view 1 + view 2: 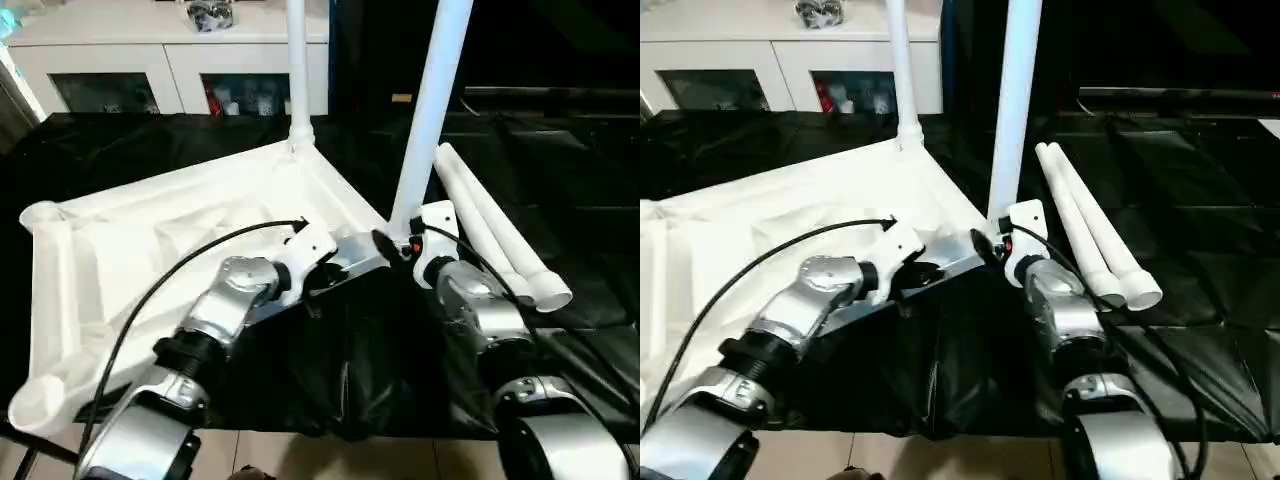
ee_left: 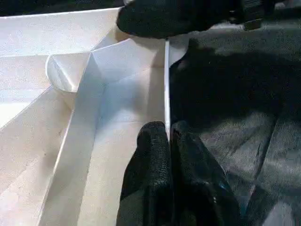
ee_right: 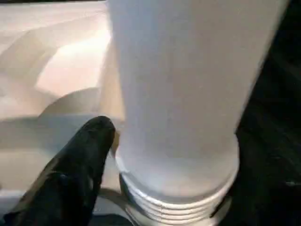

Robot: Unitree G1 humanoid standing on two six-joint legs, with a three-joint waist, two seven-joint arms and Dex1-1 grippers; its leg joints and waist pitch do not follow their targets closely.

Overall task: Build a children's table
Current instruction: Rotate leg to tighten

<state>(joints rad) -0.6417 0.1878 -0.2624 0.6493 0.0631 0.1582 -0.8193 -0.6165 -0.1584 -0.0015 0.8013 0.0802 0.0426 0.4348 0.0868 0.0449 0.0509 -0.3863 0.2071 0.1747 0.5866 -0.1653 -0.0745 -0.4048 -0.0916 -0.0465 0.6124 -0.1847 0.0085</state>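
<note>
1. Fingers first: the left gripper point(image 2: 168, 141) has its two black fingers point(image 2: 150, 165) pressed close together, pinching the thin side wall of the tabletop point(image 1: 150, 240) between them, one finger inside the rim and one outside over the black cloth point(image 1: 340, 350).
2. Over on the right wrist view, one black finger point(image 3: 80, 165) of the right gripper point(image 1: 397, 245) lies against the base of an upright leg point(image 3: 188, 94), touching it just above the ribbed end; the other finger is hidden behind the tube, so how tightly they close cannot be told.
3. That upright leg point(image 1: 432, 110) stands tilted slightly at the near right corner of the tabletop, its threaded end sitting right at the corner socket; whether it is fully seated cannot be told.
4. Moving outward, the tabletop lies upside down on the black cloth, ribbed underside facing up, with open round sockets point(image 1: 40, 212) at its left corners.
5. At the far corner a second leg point(image 1: 298, 70) stands straight up in its socket.
6. To the right, two loose legs point(image 1: 500, 240) lie side by side on the cloth, touching each other, near the right forearm.
7. Behind it all sits a white cabinet point(image 1: 120, 70) with glass doors.
</note>
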